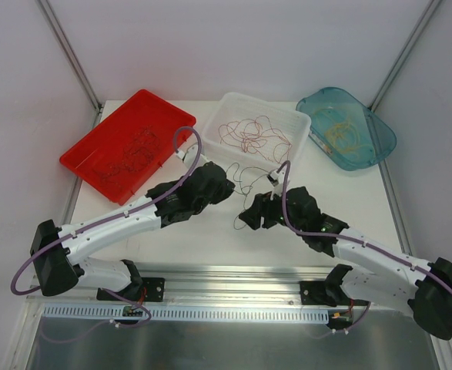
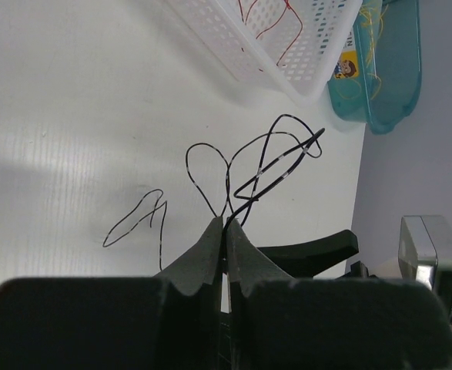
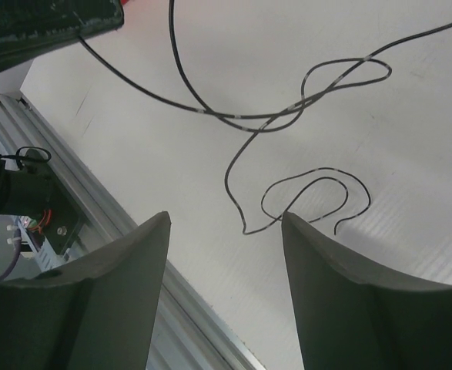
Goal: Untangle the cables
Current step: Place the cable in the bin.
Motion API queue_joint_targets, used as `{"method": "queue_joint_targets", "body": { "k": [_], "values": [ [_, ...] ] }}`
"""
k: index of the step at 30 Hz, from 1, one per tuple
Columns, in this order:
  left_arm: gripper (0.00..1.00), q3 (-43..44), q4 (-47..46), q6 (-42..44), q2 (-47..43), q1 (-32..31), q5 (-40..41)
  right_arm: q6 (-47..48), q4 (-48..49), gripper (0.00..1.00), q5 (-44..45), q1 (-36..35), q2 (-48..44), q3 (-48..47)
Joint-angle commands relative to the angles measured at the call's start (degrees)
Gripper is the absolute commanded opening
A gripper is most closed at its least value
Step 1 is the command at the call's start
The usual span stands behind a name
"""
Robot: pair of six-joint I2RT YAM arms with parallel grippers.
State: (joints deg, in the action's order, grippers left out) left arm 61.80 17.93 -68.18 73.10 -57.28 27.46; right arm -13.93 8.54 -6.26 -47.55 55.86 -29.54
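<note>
A thin black cable (image 2: 266,158) loops over the white table, and my left gripper (image 2: 226,225) is shut on it where its strands meet. In the top view this cable (image 1: 246,179) lies between the two grippers, just in front of the white basket. My left gripper (image 1: 230,190) is at its left end. My right gripper (image 1: 249,218) hovers low to the right, open, with nothing between its fingers. In the right wrist view the curled free end of the cable (image 3: 318,183) lies just beyond the right gripper (image 3: 226,220). Red cables (image 1: 250,135) fill the basket.
A red tray (image 1: 102,158) at back left holds dark cables. The white basket (image 1: 299,123) stands mid-back. A teal tray (image 1: 380,139) with yellow cables (image 1: 341,132) sits at back right. An aluminium rail (image 3: 95,208) runs along the table's near edge.
</note>
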Motion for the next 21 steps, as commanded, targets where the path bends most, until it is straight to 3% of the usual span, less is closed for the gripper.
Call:
{"method": "queue_joint_targets", "body": {
  "k": [1,5,11,17,21],
  "values": [
    [0.00,2.0,0.2,-1.6,-0.9,0.3,-0.1,-0.1,6.5,0.63,3.3,-0.7,2.1,-3.4],
    [0.00,1.6,0.3,-1.8,-1.6,0.3,0.1,0.5,7.8,0.52,4.4,-1.1,5.3,-4.1],
    [0.00,0.4,0.5,3.3,-4.7,2.2,3.2,1.8,3.1,0.01,5.9,-1.1,5.7,-3.9],
    [0.00,-4.0,2.5,10.0,-11.7,18.0,-3.1,7.6,-13.5,0.01,15.2,0.6,-5.6,-2.5],
    [0.00,-5.5,4.8,15.0,-15.5,27.1,-4.1,10.3,-22.8,0.01,15.8,4.5,-14.4,-3.0]
  ]
}}
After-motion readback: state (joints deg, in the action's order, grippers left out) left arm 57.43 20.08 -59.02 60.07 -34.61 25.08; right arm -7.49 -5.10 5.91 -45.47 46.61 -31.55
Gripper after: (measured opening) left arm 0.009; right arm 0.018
